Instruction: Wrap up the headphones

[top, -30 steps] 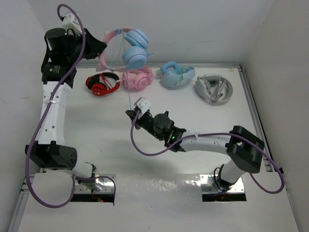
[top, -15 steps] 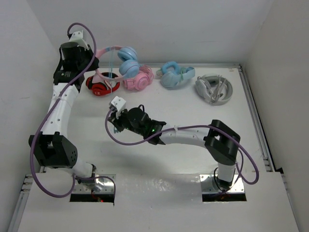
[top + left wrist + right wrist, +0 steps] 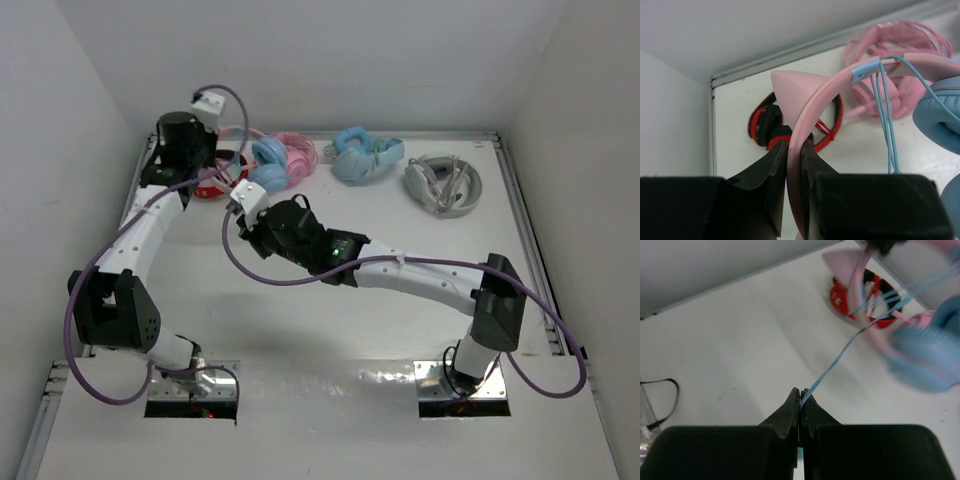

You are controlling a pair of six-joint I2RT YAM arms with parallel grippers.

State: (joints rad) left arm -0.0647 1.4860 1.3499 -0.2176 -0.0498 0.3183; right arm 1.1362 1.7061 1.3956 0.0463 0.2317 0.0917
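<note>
Both arms swung toward red headphones (image 3: 762, 127); left tool (image 3: 792, 147) clamps headband (image 3: 820, 90) of cat-ear headphones (image 3: 268, 170), right tool (image 3: 800, 392) pinches cable (image 3: 840, 360), seemingly taut; overpulling could yank it free.

Overhead view looks down from behind—close wrist views share the headphones (image 3: 268, 178).

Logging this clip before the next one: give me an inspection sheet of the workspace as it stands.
Surface: white table, no damage seen.
Job's things: headphones, pink headband and blue cups, cable running straight to the right gripper.
Clutter: red pair, pink pair, light blue pair, white pair along the back edge.
Grippers: left gripper shut on the headband; right gripper shut on the cable.
Cables: purple arm cables loop beside both arms.
Surroundings: white walls, nothing else seen.
</note>
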